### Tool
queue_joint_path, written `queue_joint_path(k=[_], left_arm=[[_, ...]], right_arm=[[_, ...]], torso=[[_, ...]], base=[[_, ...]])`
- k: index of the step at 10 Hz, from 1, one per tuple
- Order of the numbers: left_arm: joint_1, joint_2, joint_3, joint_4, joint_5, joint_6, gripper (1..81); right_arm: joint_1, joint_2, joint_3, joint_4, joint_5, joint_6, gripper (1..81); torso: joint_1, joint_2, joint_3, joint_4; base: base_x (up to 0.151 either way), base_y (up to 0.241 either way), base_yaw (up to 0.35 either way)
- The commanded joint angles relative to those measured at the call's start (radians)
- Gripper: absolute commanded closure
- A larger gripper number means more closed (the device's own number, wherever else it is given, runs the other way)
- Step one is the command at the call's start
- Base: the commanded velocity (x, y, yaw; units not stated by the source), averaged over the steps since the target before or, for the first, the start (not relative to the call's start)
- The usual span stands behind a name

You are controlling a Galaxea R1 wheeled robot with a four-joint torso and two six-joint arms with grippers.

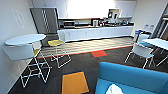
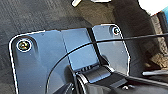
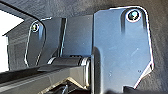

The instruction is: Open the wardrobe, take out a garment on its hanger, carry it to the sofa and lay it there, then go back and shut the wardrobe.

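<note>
White garment point(image 1: 114, 89), apparently, lies on the sofa point(image 1: 130, 76); either hand's grip cannot be told.

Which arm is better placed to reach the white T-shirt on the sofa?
Probably right: in the head view the white T-shirt lies on the turquoise sofa, off to the robot's right. Arm positions themselves cannot be judged.

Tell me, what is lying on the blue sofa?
Something white and crumpled lies on the seat of the sofa, probably the garment. The picture's lower edge cuts most of it off, so no hanger can be seen.
</note>
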Motion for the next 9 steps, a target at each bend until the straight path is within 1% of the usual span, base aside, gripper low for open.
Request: queue_joint_path(k=[1, 3, 6, 9], left_arm=[[-0.042, -0.006, 0.01, 0.008, 0.038, 0.006, 1.0], [-0.042, 0.0, 0.004, 0.008, 0.038, 0.012, 1.0], [-0.039, 0.051, -0.074, 0.008, 0.038, 0.035, 1.0], [-0.039, 0.058, -0.076, 0.01, 0.04, 0.039, 1.0]], right_arm=[[0.031, 0.008, 0.002, 0.001, -0.058, -0.002, 1.0], [0.03, 0.006, 0.002, 0.001, -0.058, -0.002, 1.0], [0.028, 0.004, -0.002, 0.003, -0.058, -0.002, 1.0], [0.03, 0.004, -0.002, 0.003, -0.058, -0.002, 1.0]], torso=[[0.0, 0.0, 0.0, 0.0], [0.0, 0.0, 0.0, 0.0], [0.0, 0.0, 0.0, 0.0], [0.0, 0.0, 0.0, 0.0]], base=[[0.0, 0.0, 0.28], [0.0, 0.0, 0.282], [0.0, 0.0, 0.291], [0.0, 0.0, 0.294]])
